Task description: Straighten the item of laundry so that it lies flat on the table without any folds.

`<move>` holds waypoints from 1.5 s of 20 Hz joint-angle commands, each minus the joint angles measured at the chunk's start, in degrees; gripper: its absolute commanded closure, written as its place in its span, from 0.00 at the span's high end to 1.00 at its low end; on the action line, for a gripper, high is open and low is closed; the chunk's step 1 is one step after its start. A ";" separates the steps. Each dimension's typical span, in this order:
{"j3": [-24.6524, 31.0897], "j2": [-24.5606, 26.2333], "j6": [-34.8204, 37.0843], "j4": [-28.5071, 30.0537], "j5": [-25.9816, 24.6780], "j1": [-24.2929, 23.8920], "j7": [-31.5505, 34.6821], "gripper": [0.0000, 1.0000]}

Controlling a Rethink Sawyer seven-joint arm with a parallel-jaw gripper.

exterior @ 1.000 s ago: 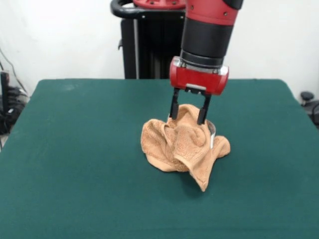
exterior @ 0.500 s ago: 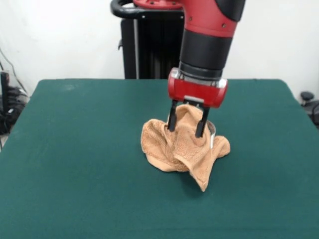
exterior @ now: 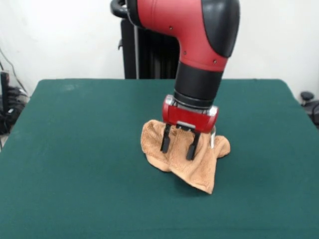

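Observation:
The tan-orange towel [exterior: 203, 168] lies crumpled in a bunched heap near the middle of the dark green table [exterior: 75, 149]. One corner of it points toward the table's near edge. A pale strip, perhaps a label [exterior: 213, 135], shows at its right rear. My gripper [exterior: 178, 148] is down in the heap. Its two black fingers [exterior: 165, 141] stand apart with a ridge of cloth between them, so it is open. The red wrist hides the top of the towel.
The black pedestal [exterior: 144, 50] stands behind the table's far edge. Cables [exterior: 7, 107] hang off the left side and a dark object [exterior: 309, 99] sits past the right edge. Green table surface surrounds the towel on all sides.
The gripper has come down and toward the near side, from just above the towel's peak into the heap. The raised peak is pressed down and the near corner has shifted slightly.

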 commanded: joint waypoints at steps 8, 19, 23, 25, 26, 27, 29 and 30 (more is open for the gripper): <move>3.00 3.92 1.77 -0.77 4.13 3.66 14.28 1.00; 1.96 -0.66 3.21 2.99 5.06 3.75 15.11 1.00; 1.29 -0.46 2.06 2.94 4.47 4.36 14.61 1.00; 1.57 -0.29 2.00 2.98 4.23 4.28 14.34 1.00; 1.41 -0.10 2.51 2.81 4.11 4.50 14.06 0.00; 1.15 0.03 2.68 2.64 4.05 4.73 13.94 0.00; 1.27 0.07 2.76 2.55 3.89 4.75 13.73 0.00; 1.64 -0.02 2.67 2.64 3.81 4.53 13.64 0.00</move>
